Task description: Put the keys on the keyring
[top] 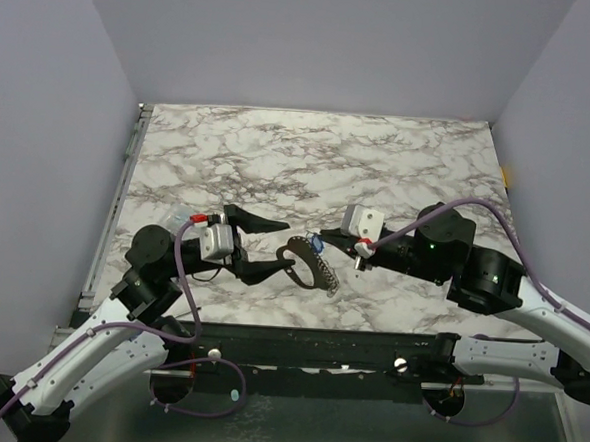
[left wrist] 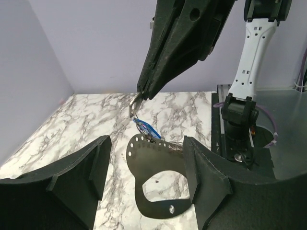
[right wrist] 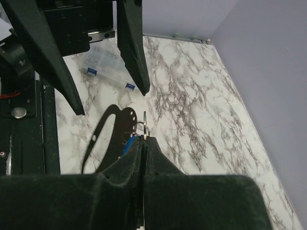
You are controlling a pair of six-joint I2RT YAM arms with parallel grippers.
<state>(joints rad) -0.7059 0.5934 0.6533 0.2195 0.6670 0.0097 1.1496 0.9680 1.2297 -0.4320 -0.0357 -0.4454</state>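
My right gripper (top: 321, 238) (right wrist: 144, 140) is shut on a thin silver key (right wrist: 145, 120) (left wrist: 134, 103) with a small silver ring at its base. The blue-headed key (left wrist: 147, 127) (top: 317, 244) hangs just under those fingertips. Its lower end reaches the holed edge of the keyring (left wrist: 149, 165) (top: 312, 267) (right wrist: 109, 129), a flat D-shaped loop that looks dark here and hangs above the marble. More silver bits (left wrist: 173, 146) lie along that edge. My left gripper (top: 278, 245) (left wrist: 146, 148) is open, its fingers either side of the loop, holding nothing.
A clear plastic packet (top: 180, 217) (right wrist: 103, 64) lies on the marble table (top: 309, 162) behind the left wrist. Grey walls enclose the table on three sides. A black rail (top: 307, 347) with the arm bases runs along the near edge.
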